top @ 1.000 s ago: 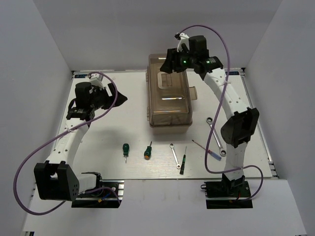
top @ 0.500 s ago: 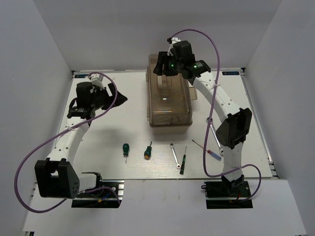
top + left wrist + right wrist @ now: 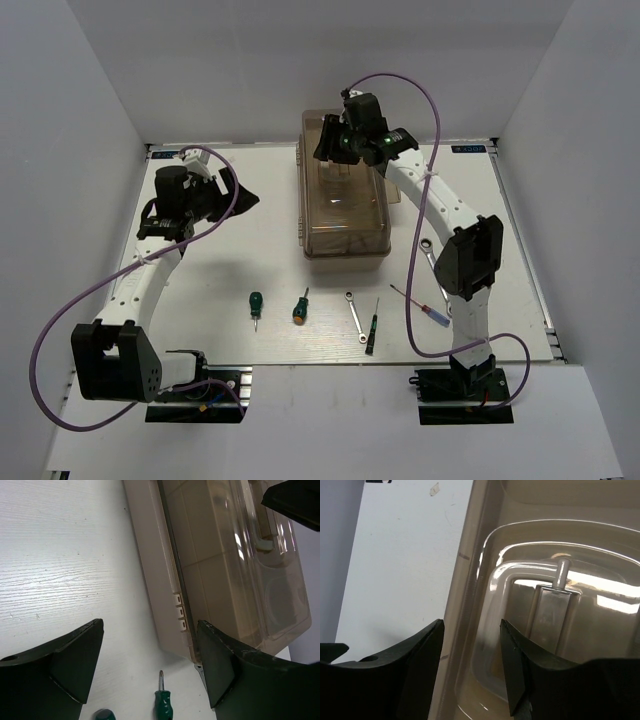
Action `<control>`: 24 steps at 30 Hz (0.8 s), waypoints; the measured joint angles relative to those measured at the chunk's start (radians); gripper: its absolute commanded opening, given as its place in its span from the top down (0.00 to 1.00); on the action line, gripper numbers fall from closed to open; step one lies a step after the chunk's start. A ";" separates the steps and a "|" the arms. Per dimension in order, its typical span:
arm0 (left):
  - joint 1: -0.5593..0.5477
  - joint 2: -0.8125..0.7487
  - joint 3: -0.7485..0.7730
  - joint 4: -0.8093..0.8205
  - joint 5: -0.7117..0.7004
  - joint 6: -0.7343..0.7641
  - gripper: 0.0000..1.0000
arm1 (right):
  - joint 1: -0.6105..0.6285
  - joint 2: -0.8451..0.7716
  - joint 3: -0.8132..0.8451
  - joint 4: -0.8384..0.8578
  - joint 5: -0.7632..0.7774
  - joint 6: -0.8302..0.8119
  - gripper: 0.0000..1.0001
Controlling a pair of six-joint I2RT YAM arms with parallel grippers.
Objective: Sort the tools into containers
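The toolbox (image 3: 345, 205) stands shut at mid table, a beige tub under a translucent brown lid with a handle (image 3: 555, 597). My right gripper (image 3: 332, 142) is open and empty, hovering over the far left part of the lid (image 3: 470, 665). My left gripper (image 3: 240, 198) is open and empty, left of the toolbox (image 3: 200, 570). In front lie two green-handled screwdrivers (image 3: 256, 304) (image 3: 300, 307), a small wrench (image 3: 356, 317), a black precision screwdriver (image 3: 372, 328), a red and blue one (image 3: 422, 305) and a larger wrench (image 3: 437, 268), partly hidden by my right arm.
One green screwdriver (image 3: 165, 700) and the end of the other's handle (image 3: 102, 715) show between my left fingers. White walls close the table at the back and sides. The separate trays are not in view.
My right arm has lowered and turned its gripper over the far part of the lid. The left arm has not moved.
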 measured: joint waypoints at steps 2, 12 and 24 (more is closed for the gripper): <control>0.000 0.000 0.000 0.001 0.000 0.000 0.15 | 0.000 0.004 -0.005 -0.003 0.014 0.011 0.45; 0.000 0.000 0.000 0.005 0.001 0.000 0.15 | 0.000 0.016 -0.014 -0.029 0.029 0.083 0.45; 0.000 -0.005 0.046 0.017 0.013 -0.002 0.15 | -0.012 0.021 -0.010 -0.042 -0.035 0.181 0.48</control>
